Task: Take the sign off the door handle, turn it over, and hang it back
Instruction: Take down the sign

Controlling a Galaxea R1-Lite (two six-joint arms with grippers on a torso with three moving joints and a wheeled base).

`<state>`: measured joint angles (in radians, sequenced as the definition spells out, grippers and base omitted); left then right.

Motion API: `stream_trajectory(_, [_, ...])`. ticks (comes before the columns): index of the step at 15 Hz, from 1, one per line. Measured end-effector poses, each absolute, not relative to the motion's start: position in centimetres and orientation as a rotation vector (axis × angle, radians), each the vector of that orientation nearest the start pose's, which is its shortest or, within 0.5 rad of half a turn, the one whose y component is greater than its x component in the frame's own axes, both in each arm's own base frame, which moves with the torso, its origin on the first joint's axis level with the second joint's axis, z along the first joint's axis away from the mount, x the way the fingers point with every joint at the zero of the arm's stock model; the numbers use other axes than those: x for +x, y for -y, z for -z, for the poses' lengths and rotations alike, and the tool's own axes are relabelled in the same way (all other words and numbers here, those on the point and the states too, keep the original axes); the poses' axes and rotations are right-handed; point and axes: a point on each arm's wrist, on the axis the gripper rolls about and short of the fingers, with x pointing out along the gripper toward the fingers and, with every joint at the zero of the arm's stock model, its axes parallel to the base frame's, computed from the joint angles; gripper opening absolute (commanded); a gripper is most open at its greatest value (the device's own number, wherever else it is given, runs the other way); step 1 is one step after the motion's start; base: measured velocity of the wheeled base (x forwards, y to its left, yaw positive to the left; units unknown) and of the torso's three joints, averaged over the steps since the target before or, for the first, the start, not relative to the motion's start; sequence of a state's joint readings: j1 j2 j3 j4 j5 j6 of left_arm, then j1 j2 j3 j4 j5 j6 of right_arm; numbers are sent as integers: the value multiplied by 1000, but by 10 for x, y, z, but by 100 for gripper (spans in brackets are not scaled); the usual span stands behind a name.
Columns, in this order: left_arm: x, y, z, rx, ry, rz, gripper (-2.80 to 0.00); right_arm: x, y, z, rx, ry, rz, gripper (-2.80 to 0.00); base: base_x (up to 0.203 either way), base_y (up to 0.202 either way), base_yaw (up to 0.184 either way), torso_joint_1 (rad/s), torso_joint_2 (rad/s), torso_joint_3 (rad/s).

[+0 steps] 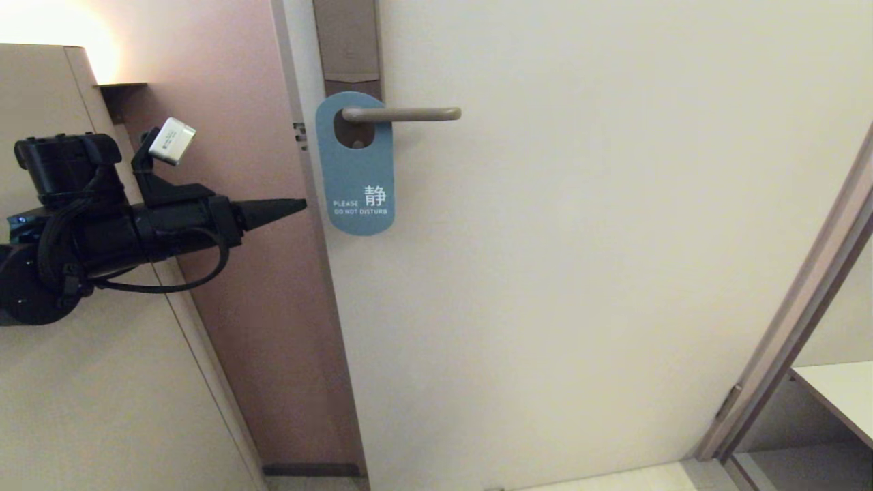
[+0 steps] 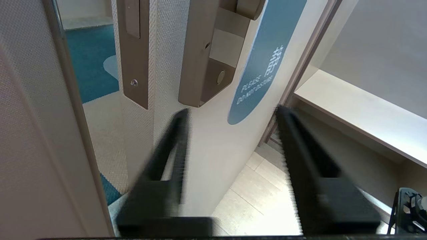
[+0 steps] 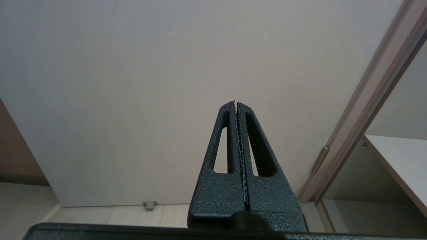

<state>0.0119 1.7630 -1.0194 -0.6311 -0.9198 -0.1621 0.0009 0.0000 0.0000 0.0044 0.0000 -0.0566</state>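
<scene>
The sign (image 1: 356, 167) hangs blue-side-out on the door handle (image 1: 402, 114); left gripper (image 1: 300, 203), fingers apart, just left; right gripper (image 3: 236, 103) pressed together, low.

A hotel room entrance. A blue "do not disturb" sign (image 1: 354, 167) hangs on the lever handle (image 1: 402, 114) of a plain white door (image 1: 580, 273), with blue patterned carpet (image 2: 90, 63) showing past its edge

A pale cream door (image 1: 580, 273) fills the view, a pinkish-brown wall (image 1: 225, 136) (warmly lit above) beside it; a white shelf (image 1: 842, 395) sits lower right over light floor tiles (image 3: 110, 215).
</scene>
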Motion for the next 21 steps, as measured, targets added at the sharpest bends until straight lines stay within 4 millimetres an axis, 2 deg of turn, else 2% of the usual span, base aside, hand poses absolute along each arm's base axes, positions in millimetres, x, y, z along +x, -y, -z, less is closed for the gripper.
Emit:
stream_trajectory(9, [337,24,-220,-205,-184,931,0,-23,0,-75,-57,-4,-1,-280,0,0,0,0,0,0])
stream_trajectory(15, [354,34,-231,-191,-148,1020,0,-23,0,-75,-57,-4,-1,-280,0,0,0,0,0,0])
stream_trajectory(21, [358,48,-238,-209,-144,1062,0,-23,0,-75,-57,-4,-1,-280,0,0,0,0,0,0])
